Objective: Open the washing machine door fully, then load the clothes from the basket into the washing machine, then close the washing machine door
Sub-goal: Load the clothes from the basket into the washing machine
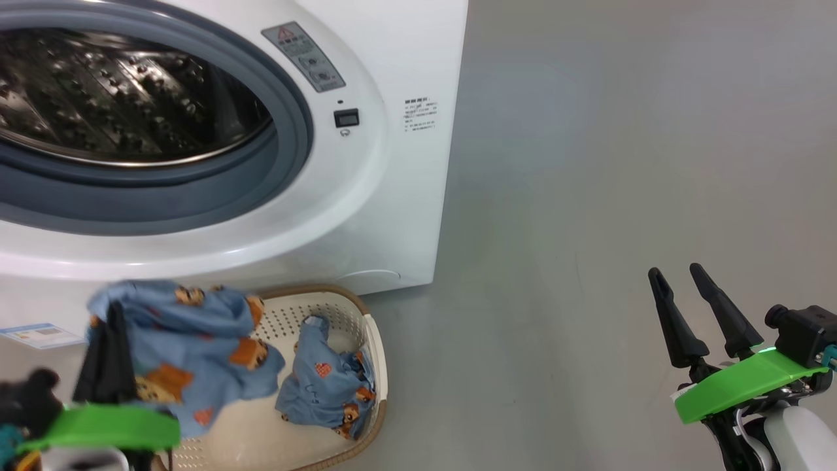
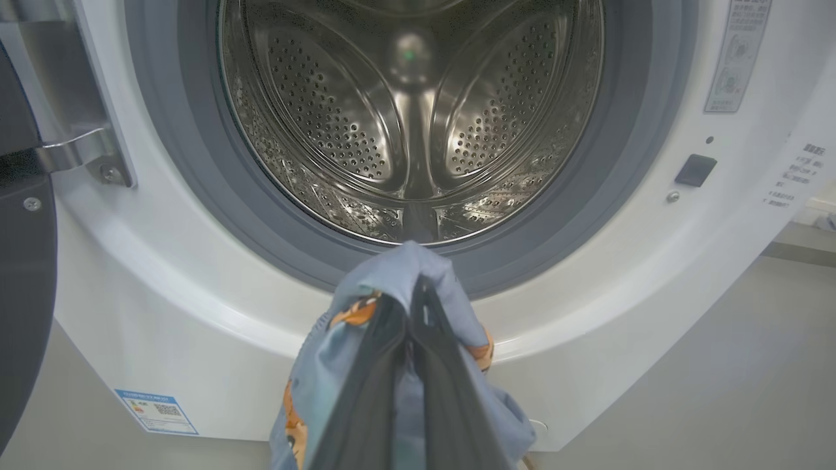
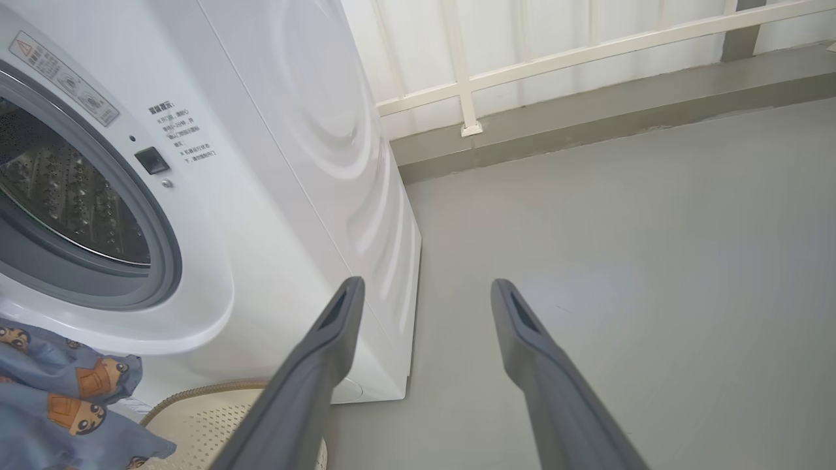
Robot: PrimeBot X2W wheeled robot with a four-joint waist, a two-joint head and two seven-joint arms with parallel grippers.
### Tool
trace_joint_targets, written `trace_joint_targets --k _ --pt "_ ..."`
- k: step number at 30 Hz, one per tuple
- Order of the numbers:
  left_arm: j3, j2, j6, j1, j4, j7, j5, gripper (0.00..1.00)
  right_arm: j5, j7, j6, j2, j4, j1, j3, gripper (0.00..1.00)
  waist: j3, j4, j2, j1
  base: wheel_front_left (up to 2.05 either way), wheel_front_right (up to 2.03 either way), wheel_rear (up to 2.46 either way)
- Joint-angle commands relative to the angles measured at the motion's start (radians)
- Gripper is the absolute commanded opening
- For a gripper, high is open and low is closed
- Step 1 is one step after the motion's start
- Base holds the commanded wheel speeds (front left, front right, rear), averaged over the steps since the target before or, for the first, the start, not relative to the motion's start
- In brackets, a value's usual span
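Observation:
The washing machine point(image 1: 405, 196) stands at the upper left, its steel drum point(image 1: 118, 98) uncovered. In the left wrist view the washing machine door point(image 2: 26, 294) is swung aside at the left edge. Below the machine sits the basket point(image 1: 376, 366) with one of the light-blue bear-print clothes point(image 1: 327, 386) lying in it. My left gripper point(image 1: 116, 313) is shut on another garment point(image 1: 196, 347), which hangs above the basket's left part. In the left wrist view this garment point(image 2: 392, 274) is just below and in front of the drum opening point(image 2: 411, 117). My right gripper point(image 1: 677, 271) is open and holds nothing, off to the right over the floor.
Grey floor point(image 1: 621, 163) stretches to the right of the machine. In the right wrist view a low kerb point(image 3: 588, 124) and a white railing point(image 3: 522, 65) close off the far side. A blue sticker point(image 2: 155, 411) marks the machine's lower front.

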Motion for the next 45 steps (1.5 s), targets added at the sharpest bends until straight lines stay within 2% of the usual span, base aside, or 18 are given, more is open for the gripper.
trace_joint_targets --k 1,8,13,22,32,41,45 --pt "0.043 0.026 -0.001 -0.056 -0.032 -0.009 0.019 0.00 -0.005 -0.012 0.010 -0.012 -0.026 -0.017 0.012 1.00 0.016 -0.006 -0.0001 0.0000 0.00 0.00 0.00" --pt "0.059 0.066 0.000 -0.230 -0.012 -0.009 0.054 0.00 -0.008 -0.012 0.010 0.003 -0.031 -0.042 0.014 1.00 0.064 -0.017 -0.0001 0.0000 0.00 0.00 0.00" --pt "0.059 0.107 0.006 -0.401 0.064 -0.009 0.069 0.00 -0.010 -0.012 0.010 0.018 -0.031 -0.067 0.025 1.00 0.101 -0.034 -0.0001 0.0000 0.00 0.00 0.00" --pt "0.044 0.171 0.008 -0.678 0.366 -0.009 0.084 0.00 -0.010 -0.012 0.010 0.043 -0.028 -0.102 0.045 1.00 0.150 -0.077 -0.0001 0.0000 0.00 0.00 0.00" --pt "0.017 0.221 0.002 -0.875 0.699 -0.009 0.078 0.00 -0.009 -0.012 0.010 0.059 -0.030 -0.124 0.065 1.00 0.189 -0.127 -0.0001 0.0000 0.00 0.00 0.00" --pt "-0.023 0.247 0.000 -0.977 0.875 -0.009 0.084 0.00 -0.009 -0.012 0.010 0.072 -0.034 -0.153 0.092 1.00 0.229 -0.166 -0.0001 0.0000 0.00 0.00 0.00" --pt "-0.039 0.269 -0.001 -1.019 0.887 -0.009 0.097 0.00 -0.008 -0.012 0.010 0.077 -0.036 -0.166 0.101 1.00 0.253 -0.182 -0.0001 0.0000 0.00 0.00 0.00"
